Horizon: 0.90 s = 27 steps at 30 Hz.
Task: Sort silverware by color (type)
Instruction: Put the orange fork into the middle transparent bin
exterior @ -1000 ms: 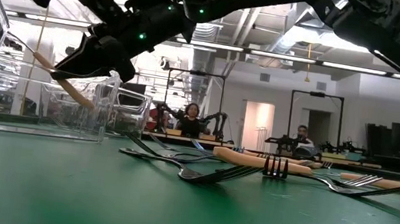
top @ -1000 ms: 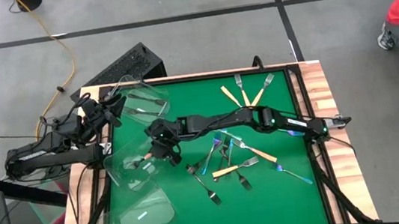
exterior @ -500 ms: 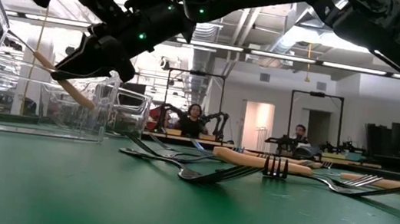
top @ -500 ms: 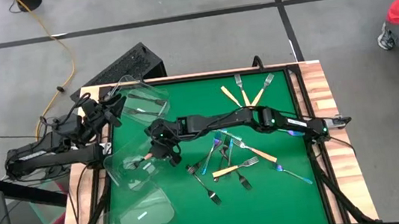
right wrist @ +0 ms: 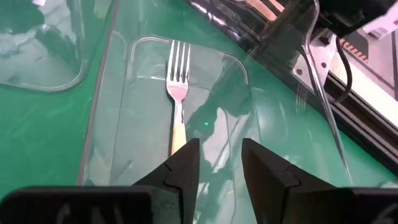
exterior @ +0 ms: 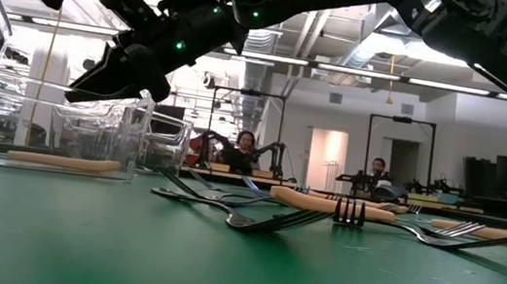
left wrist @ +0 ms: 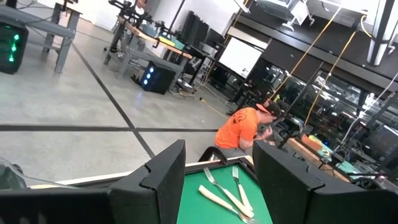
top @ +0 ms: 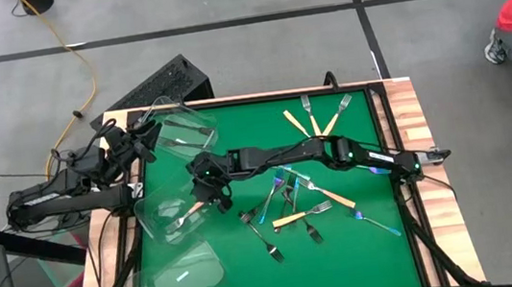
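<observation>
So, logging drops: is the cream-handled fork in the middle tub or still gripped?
In the tub. The fork lies flat on the clear tub's floor, free of the right tool, which is open above it.

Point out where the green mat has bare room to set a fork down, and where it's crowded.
Bare: the green mat below the loose fork pile, and the strip between that pile and the three forks at the far edge. Crowded: the clear tubs on the left, under the right gripper.
</observation>
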Motion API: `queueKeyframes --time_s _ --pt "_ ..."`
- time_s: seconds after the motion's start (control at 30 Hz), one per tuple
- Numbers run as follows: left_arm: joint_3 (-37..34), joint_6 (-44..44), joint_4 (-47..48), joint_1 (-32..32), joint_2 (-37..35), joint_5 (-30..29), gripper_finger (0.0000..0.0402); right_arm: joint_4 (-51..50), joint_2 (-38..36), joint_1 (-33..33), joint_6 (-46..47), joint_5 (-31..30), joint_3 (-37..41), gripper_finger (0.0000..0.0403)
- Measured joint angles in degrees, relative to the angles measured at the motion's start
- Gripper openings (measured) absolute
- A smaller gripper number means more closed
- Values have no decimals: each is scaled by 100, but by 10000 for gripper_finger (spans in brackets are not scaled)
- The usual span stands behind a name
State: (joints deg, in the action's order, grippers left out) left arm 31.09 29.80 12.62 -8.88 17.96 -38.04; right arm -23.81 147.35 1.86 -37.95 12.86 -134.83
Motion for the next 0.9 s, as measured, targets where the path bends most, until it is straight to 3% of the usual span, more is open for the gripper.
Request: queueKeyframes --time_s 0.3,0.4,0.6,0.9 --pt "0 -6 -4 -1 -1 -19 172 -290 -918 222 513 -20 -8 141" --pt "0 -4 -7 -2 -2 -18 172 -719 -1246 338 688 -342 -3 141" --pt "0 -4 -7 0 -2 -18 172 -2185 -1972 809 1301 -1081 -3 141" --pt "0 -4 -7 -2 -2 -18 172 -4311 -2703 1760 2372 -1155 -3 140"
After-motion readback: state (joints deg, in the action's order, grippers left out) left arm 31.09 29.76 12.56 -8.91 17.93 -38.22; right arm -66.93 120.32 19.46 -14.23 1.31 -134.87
